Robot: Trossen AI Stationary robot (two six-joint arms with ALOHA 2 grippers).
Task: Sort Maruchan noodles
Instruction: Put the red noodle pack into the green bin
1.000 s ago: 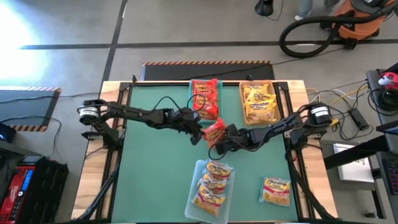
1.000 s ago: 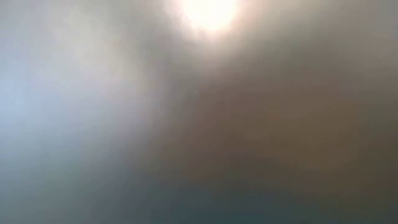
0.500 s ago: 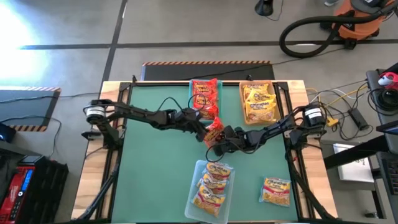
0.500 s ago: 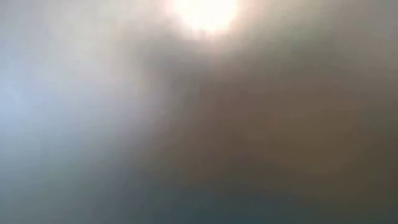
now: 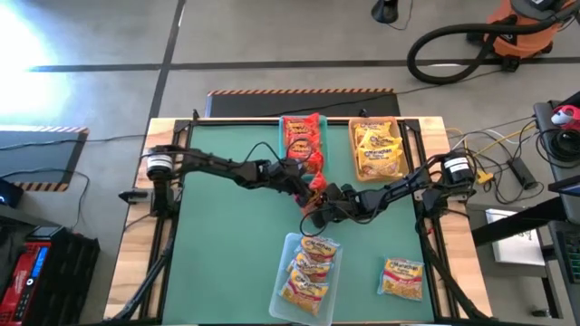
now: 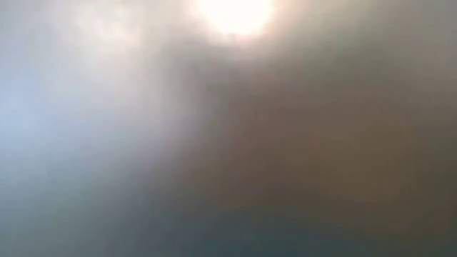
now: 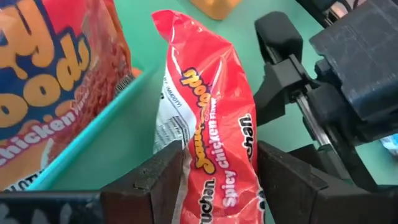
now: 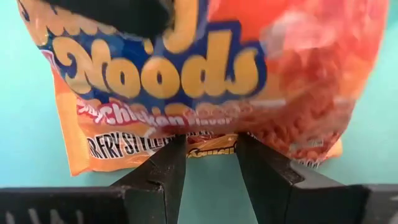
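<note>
A red noodle packet (image 5: 315, 185) is held above the green mat between both grippers at mid-table. My left gripper (image 5: 306, 182) reaches in from the left and is part open around the packet (image 7: 211, 118). My right gripper (image 5: 320, 198) comes from the right and is shut on the same packet (image 8: 205, 74). More red packets lie in the teal bin (image 5: 280, 136), yellow ones in the tan bin (image 5: 352, 149), and yellow-orange ones in the clear bin (image 5: 283, 272). One yellow-orange packet (image 5: 403, 278) lies flat on the mat. My left gripper's open fingers straddle the red packet across its thickness, one finger (image 7: 155, 183) by the back face and one (image 7: 283, 177) by the printed face (image 7: 233, 168). The packet stands on edge and reaches away past the fingers, lifted clear of the mat. My right gripper pinches the packet's crimped end seam (image 8: 211, 144) between its two fingers (image 8: 165, 168), at about the middle of that edge. The rest of the packet stretches away from the fingers, and nothing else supports it there.
The teal bin and the tan bin stand side by side at the far edge, and the clear bin at the near edge. The mat's left half (image 5: 227, 244) holds no objects. A teal bin wall (image 7: 93, 134) lies close beside the held packet.
My left gripper has moved toward the table's right and come up to the red packet held by my right gripper, now with a finger by each face. My right gripper has kept the packet in about the same place.
</note>
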